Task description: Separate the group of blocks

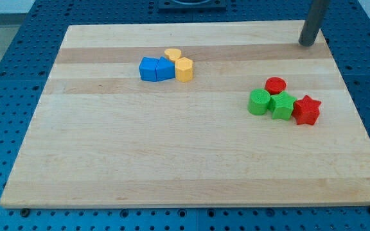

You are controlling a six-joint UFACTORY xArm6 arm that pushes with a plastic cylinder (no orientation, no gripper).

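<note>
Camera view: my tip (pixel 308 43) rests at the board's (pixel 172 167) top right corner, well apart from both clusters, apparently parked clear before a push. There is no claw, only a bare rod. Two blue blocks (pixel 156 69) touch two yellow ones (pixel 180 65) at upper centre. At right, red cylinder (pixel 275 85), two green blocks (pixel 272 103) and red star (pixel 307 110) huddle together. Which cluster is meant is unclear; the rod's upper part is cut off.

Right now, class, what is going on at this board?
An arm with a dark rod is meant to split up grouped blocks. My tip sits near the board's top right corner, touching nothing. Two tight clusters remain: two blue blocks with two yellow blocks at upper centre, and a red cylinder, green blocks and red star at the right.
</note>
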